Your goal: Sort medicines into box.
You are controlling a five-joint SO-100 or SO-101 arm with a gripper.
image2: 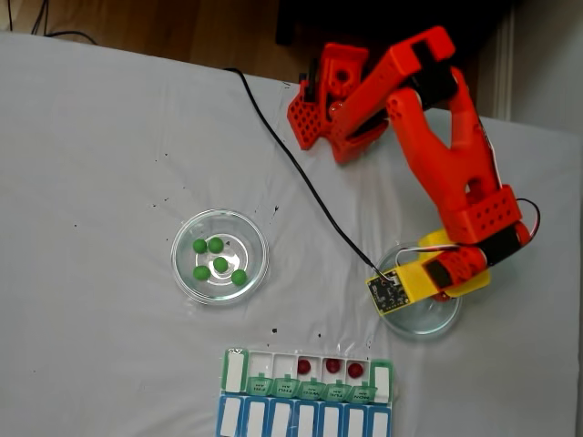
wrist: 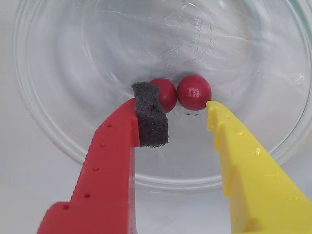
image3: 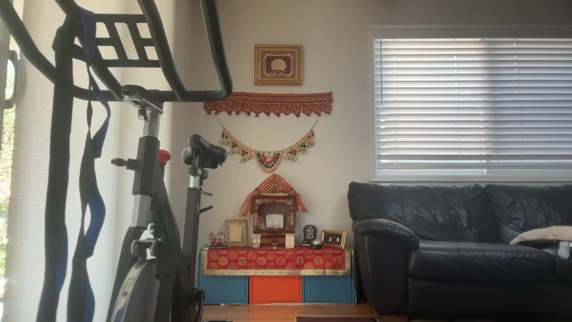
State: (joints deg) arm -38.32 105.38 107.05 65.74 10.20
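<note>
Red pills (wrist: 194, 92), two, touching, at dish (wrist: 58, 131) centre: light, hard, glossy, prone to roll. Gripper (wrist: 183, 111) spread, empty, at 6 o'clock. Pinch across widest girth.

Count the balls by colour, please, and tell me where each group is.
Green balls, in the left dish in the fixed view: 5
Red balls, in the dish under the gripper in the wrist view: 2
Red balls, in the box: 3
Total: 10
</note>
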